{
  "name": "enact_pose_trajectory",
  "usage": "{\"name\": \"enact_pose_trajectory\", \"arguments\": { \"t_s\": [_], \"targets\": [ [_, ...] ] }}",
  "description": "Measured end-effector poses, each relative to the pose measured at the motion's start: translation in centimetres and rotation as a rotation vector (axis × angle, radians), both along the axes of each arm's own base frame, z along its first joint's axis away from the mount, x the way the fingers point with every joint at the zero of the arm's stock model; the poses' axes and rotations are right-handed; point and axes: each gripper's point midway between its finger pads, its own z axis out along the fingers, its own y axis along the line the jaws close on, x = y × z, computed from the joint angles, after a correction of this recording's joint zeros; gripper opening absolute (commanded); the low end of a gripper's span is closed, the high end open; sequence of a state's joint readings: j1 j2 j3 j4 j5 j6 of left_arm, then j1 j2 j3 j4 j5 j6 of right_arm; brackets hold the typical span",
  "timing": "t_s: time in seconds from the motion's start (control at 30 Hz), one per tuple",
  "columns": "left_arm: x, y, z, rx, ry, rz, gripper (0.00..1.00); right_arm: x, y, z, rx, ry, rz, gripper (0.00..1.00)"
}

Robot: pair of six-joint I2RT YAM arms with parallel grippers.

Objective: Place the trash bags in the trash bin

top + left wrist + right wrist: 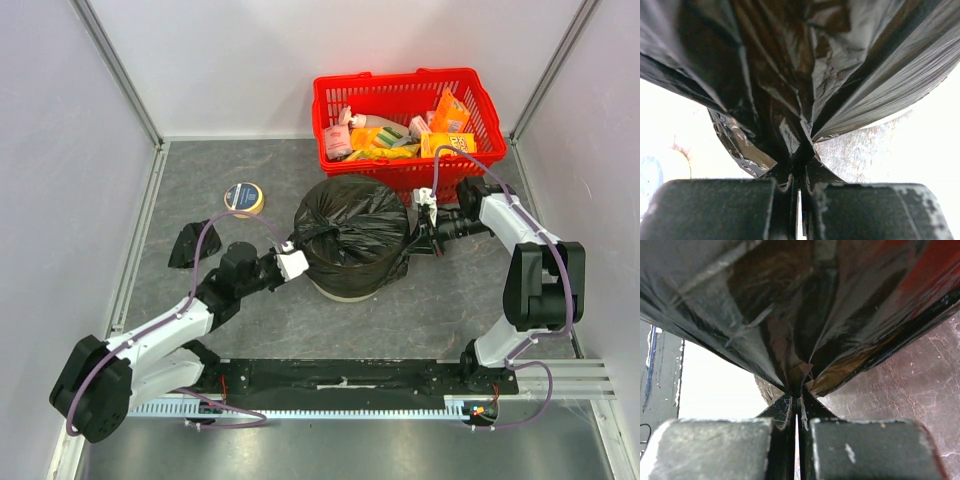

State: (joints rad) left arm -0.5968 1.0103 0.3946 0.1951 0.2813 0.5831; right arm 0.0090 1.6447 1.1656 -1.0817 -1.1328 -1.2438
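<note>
Top external view gives me the grey table (450,320) and, at its back, a red basket (400,95) of packets. In the middle sits the black trash bag (352,232), bulging over the beige trash bin (345,293) so that only the bin's lower wall shows. A small black crumple (188,245) lies well to the left, with a round yellow-rimmed tin (243,198) near it.

My left pincer (302,262) is clamped on a fold at the bag's left side and my right pincer (416,240) on one at its right. Both wrist views show film wedged between closed jaws.

I judge the bag light, soft and slippery. Its thin film would stretch or tear under a hard tug, so gathered folds are the place to hold.

The bin's rim and how deep the bag sits are hidden. Whether the crumple is another bag, I cannot tell.
</note>
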Motion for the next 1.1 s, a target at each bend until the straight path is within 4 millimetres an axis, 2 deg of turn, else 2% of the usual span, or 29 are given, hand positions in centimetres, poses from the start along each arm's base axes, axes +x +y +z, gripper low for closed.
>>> {"name": "enact_pose_trajectory", "arguments": {
  "t_s": [0.2, 0.6, 0.83, 1.1],
  "targets": [
    [0.2, 0.3, -0.1, 0.027, -0.039, -0.003, 0.02, -0.1, -0.7, -0.7, 0.004, 0.013, -0.021, 0.0],
    [0.4, 0.6, -0.5, 0.058, -0.102, -0.023, 0.02, -0.9, -0.9, -1.6, 0.017, 0.039, -0.026, 0.0],
    [-0.2, 0.1, -0.8, 0.046, -0.078, -0.055, 0.02, -1.6, -1.0, -2.5, 0.012, 0.062, -0.029, 0.0],
    [-0.8, -0.9, -2.2, 0.043, -0.011, -0.115, 0.02, -1.9, -1.5, -2.9, -0.039, 0.022, -0.074, 0.0]
  ]
}}
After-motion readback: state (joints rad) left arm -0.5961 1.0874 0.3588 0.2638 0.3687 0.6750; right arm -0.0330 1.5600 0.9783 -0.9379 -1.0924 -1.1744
